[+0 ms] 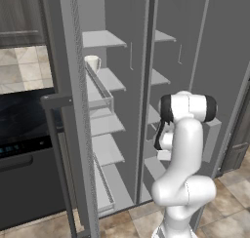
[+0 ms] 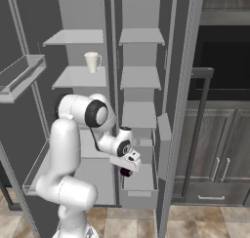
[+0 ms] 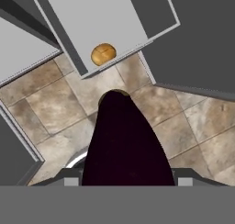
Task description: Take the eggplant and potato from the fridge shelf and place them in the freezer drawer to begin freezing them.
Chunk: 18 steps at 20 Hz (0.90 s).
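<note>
Eggplant (image 3: pixel 125 145), one, clamped in the gripper (image 2: pixel 126 171); the hand view alone reveals one potato (image 3: pixel 103 54) in the freezer drawer (image 3: pixel 92 21).

In the open fridge, a white cup (image 2: pixel 92 62) stands on a shelf (image 2: pixel 80 78), while lower down the hand (image 2: pixel 126 170) grips the dark eggplant (image 2: pixel 126 172) above the pulled-out grey freezer drawer (image 2: pixel 138 189).

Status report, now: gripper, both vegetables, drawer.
Gripper shut on the dark purple eggplant, above floor tiles. Tan-orange potato already in the grey freezer drawer. Drawer pulled open; nothing in the way.
</note>
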Available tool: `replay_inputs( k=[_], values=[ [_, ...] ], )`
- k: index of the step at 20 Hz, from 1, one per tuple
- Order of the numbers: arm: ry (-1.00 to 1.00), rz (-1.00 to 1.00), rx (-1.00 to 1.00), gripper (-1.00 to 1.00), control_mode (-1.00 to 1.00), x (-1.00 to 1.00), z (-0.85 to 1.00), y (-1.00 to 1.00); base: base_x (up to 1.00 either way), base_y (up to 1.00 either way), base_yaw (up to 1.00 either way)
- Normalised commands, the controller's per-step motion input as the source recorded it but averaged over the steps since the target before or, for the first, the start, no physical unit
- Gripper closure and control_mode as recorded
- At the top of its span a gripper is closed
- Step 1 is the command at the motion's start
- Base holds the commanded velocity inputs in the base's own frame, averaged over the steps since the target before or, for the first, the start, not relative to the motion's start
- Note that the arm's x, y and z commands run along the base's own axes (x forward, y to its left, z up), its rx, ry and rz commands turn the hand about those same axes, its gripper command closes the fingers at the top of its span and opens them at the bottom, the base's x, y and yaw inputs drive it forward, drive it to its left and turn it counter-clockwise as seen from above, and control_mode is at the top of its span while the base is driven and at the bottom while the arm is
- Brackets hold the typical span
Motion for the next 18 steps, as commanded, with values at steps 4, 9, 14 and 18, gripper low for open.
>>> replay_inputs(
  k=[4, 9, 14, 18],
  values=[
    [0.00, 0.00, 0.04, 1.00, -1.00, 0.16, -0.20, -0.08, 0.00, 0.00, 0.00],
    [0.00, 0.00, 0.00, 1.00, -1.00, 0.05, -0.37, 0.00, 0.00, 0.00, 0.00],
    [0.00, 0.00, 0.00, 1.00, -1.00, 0.02, -0.36, 0.00, 0.00, 0.00, 0.00],
    [0.00, 0.00, 0.01, 1.00, -1.00, 0.09, -0.24, 0.00, 0.00, 0.00, 0.00]
  ],
)
